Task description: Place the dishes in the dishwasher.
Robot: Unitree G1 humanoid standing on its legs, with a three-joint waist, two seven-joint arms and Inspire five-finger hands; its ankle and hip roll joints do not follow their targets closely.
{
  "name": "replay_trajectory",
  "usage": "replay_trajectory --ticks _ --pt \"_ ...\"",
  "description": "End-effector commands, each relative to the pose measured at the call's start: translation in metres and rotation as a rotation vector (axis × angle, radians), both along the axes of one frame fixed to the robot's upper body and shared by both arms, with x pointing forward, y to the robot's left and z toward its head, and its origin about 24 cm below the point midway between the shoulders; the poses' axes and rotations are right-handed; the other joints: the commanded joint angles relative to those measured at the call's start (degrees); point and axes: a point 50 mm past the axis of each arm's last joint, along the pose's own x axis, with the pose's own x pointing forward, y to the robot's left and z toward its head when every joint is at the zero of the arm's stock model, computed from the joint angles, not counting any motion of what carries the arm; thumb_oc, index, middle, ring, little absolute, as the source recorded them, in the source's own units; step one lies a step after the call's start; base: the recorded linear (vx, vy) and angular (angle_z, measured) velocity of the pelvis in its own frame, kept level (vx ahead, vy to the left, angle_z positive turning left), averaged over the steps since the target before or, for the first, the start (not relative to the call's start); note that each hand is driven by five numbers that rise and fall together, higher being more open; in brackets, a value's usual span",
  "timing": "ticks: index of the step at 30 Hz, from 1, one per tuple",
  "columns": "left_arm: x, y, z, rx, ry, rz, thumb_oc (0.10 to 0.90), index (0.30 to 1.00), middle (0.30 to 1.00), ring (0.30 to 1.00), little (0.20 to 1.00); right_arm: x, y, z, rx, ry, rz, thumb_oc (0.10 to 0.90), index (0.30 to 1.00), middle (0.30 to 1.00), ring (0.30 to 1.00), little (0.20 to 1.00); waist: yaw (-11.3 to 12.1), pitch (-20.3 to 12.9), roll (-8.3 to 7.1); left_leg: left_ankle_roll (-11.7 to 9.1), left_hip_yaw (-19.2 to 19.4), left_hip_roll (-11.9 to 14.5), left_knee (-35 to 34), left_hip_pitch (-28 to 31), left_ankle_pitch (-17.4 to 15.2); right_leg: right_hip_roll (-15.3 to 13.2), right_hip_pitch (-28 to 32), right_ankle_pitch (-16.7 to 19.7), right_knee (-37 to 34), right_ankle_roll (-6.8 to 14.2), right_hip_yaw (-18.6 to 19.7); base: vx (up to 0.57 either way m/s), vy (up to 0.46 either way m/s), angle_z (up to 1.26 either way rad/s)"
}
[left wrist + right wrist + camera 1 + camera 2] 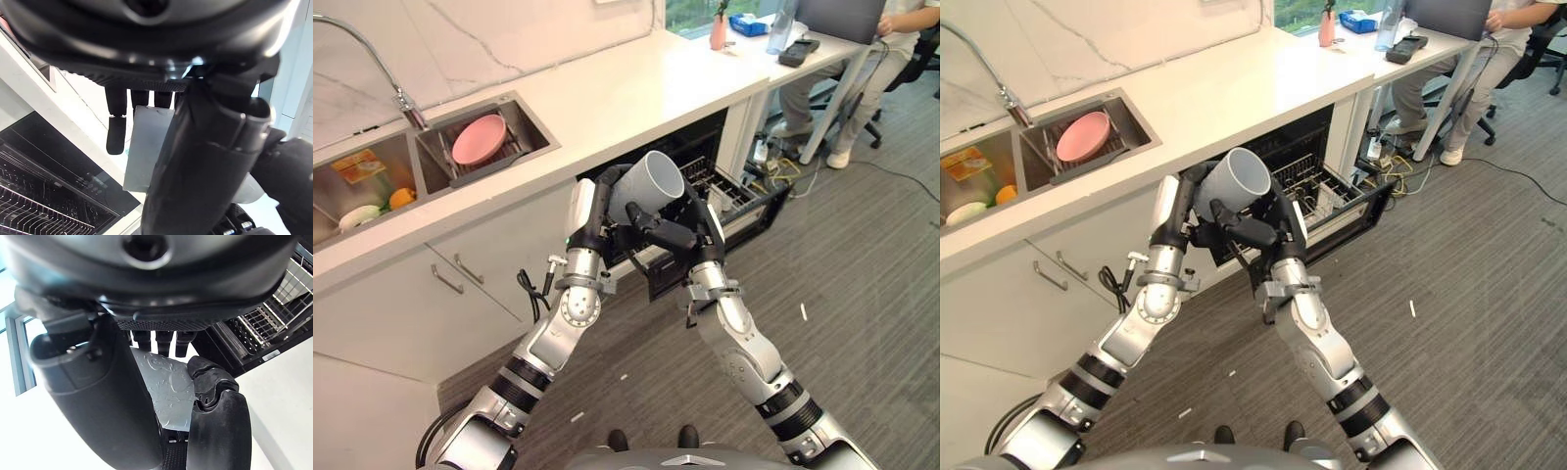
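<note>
Your left hand [599, 217] curls round the grey cup [646, 184], held tilted beside your open right hand above the open dishwasher [724, 186], likely to steady it for lowering onto the rack [710, 182].

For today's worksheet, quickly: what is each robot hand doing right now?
Left hand: fingers curled round the grey cup, holding it.
Right hand: open beside the grey cup, at its lower side.
</note>
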Motion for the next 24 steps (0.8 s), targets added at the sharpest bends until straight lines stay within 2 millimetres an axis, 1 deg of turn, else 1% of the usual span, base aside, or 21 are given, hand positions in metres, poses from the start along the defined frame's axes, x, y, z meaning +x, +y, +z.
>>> replay_trajectory --ticks 1,4,7,12,15,16,17,18,19,20,24 --pt "-0.005 -0.062 0.019 0.173 -0.145 -0.304 0.4 0.3 0.3 0.3 0.3 -0.013 0.05 0.086 0.132 -0.426 0.133 0.4 0.3 0.3 0.3 0.3 -0.22 -3.53 -2.4 -3.9 0.96 3.82 0.32 2.08 -4.31 -7.06 2.92 -4.51 0.78 9.07 -2.21 0.0 -0.001 0.05" --pt "-0.008 -0.066 0.014 0.176 -0.132 -0.321 0.4 0.3 0.3 0.3 0.3 -0.013 0.053 0.086 0.156 -0.411 0.118 0.4 0.3 0.3 0.3 0.3 0.1 -3.18 -2.31 -3.84 0.6 3.8 0.32 1.78 -4.19 -7.06 2.78 -4.44 0.85 9.0 -2.62 0.0 0.001 0.05" --pt "-0.009 -0.067 0.012 0.176 -0.126 -0.324 0.4 0.3 0.3 0.3 0.3 -0.013 0.051 0.088 0.157 -0.42 0.099 0.4 0.3 0.3 0.3 0.3 0.2 -3.15 -2.32 -3.84 0.45 3.76 0.32 1.63 -4.16 -7.1 2.84 -4.46 0.81 8.99 -2.89 0.01 0.0 0.04" --pt "-0.011 -0.068 0.008 0.137 -0.101 -0.321 0.4 0.3 0.3 0.3 0.3 -0.012 0.037 0.092 0.224 -0.426 -0.008 0.4 0.3 0.3 0.3 0.3 0.23 -2.95 -2.21 -3.88 0.15 3.72 0.32 1.33 -4.12 -7.39 2.95 -4.3 0.72 9.08 -3.7 0.01 0.004 0.06" --pt "-0.011 -0.068 0.004 0.123 -0.081 -0.316 0.4 0.3 0.3 0.3 0.3 -0.008 0.026 0.097 0.248 -0.436 -0.091 0.4 0.3 0.3 0.3 0.3 0.27 -2.86 -2.15 -3.76 0.31 3.6 0.32 1.37 -4.24 -7.53 2.95 -4.19 0.8 9.18 -3.91 0.0 0.0 0.0" --pt "-0.011 -0.068 0.004 0.123 -0.081 -0.316 0.4 0.3 0.3 0.3 0.3 -0.008 0.026 0.097 0.248 -0.436 -0.091 0.4 0.3 0.3 0.3 0.3 0.27 -2.86 -2.15 -3.76 0.31 3.6 0.32 1.37 -4.24 -7.53 2.95 -4.19 0.8 9.18 -3.91 0.0 0.0 0.0" --pt "-0.012 -0.067 0.003 0.116 -0.073 -0.315 0.4 0.3 0.3 0.3 0.3 -0.007 0.022 0.099 0.252 -0.44 -0.115 0.4 0.3 0.3 0.3 0.3 0.34 -2.9 -2.13 -3.75 0.35 3.61 0.32 1.4 -4.27 -7.6 2.96 -4.17 0.81 9.23 -4.02 0.0 0.0 0.0" --pt "-0.011 -0.062 -0.002 0.111 -0.045 -0.3 0.4 0.3 0.3 0.3 0.3 -0.006 0.012 0.101 0.241 -0.462 -0.161 0.4 0.3 0.3 0.3 0.3 0.32 -2.91 -2.13 -3.71 0.34 3.58 0.32 1.42 -4.33 -7.7 2.97 -4.1 0.87 9.25 -4.12 0.0 0.0 0.0" --pt "-0.012 -0.06 -0.008 0.107 -0.017 -0.296 0.584 0.575 0.575 0.575 0.575 -0.005 0.007 0.102 0.236 -0.469 -0.185 0.4 0.3 0.3 0.3 0.3 0.39 -2.95 -2.11 -3.69 0.29 3.53 0.32 1.43 -4.35 -7.77 3.01 -4.08 0.87 9.29 -4.27 0.0 0.0 0.0" --pt "-0.012 -0.057 -0.013 0.101 0.012 -0.285 0.8 0.9 0.9 0.9 0.9 -0.004 0.002 0.102 0.223 -0.475 -0.219 0.4 0.3 0.3 0.3 0.3 0.45 -3.03 -2.11 -3.68 0.27 3.51 0.32 1.44 -4.39 -7.85 3.05 -4.07 0.82 9.35 -4.44 0.0 0.0 0.0" --pt "-0.015 -0.039 -0.03 0.062 0.108 -0.234 0.8 0.9 0.9 0.9 0.9 0.002 -0.021 0.102 0.18 -0.492 -0.333 0.4 0.3 0.3 0.3 0.3 0.95 -3.25 -2.21 -3.55 0.24 3.3 0.32 1.71 -4.68 -8.0 3.47 -4.2 0.83 9.46 -4.83 0.01 0.004 0.0"
